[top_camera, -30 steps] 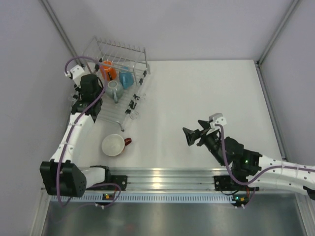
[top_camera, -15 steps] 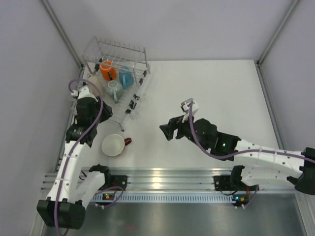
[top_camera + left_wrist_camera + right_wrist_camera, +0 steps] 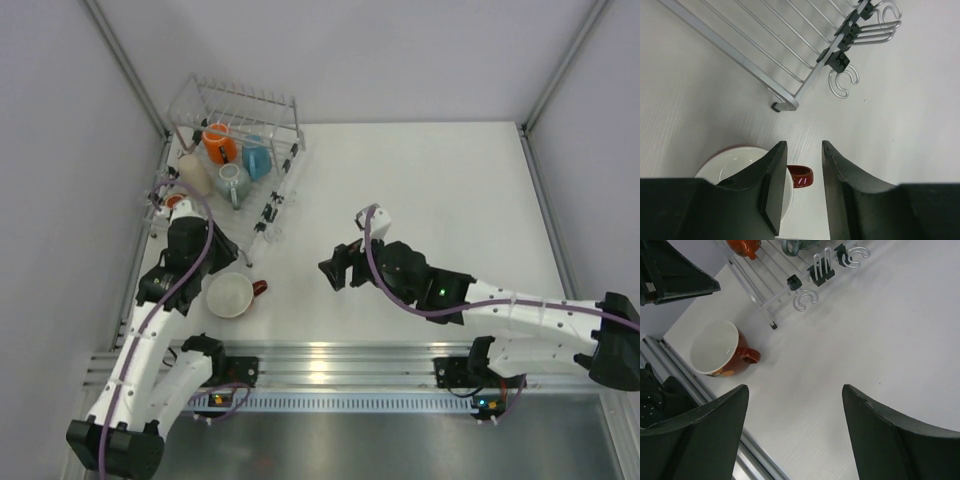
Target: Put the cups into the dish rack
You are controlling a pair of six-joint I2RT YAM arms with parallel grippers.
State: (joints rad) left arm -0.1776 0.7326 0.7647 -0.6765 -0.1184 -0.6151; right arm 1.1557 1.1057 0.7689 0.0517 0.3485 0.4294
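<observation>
I note open table (image 3: 420,190) right of the cup (image 3: 230,295). The rack (image 3: 785,102) corner stands just beyond it, and the left gripper (image 3: 803,146) hangs directly above.

You have a flat white table (image 3: 430,190) in front of you, with pale walls (image 3: 400,50) around it. Two things sit right on it. The dish rack (image 3: 268,195) stands in the far left corner, turned a bit sideways, with its little feet on the table top. The wide white cup (image 3: 229,295) with the red handle stands the right way up near the front left. It is just beside the rack's near corner but not touching it. Its handle points right. A shiny metal rail (image 3: 340,358) runs along the near edge.
</observation>
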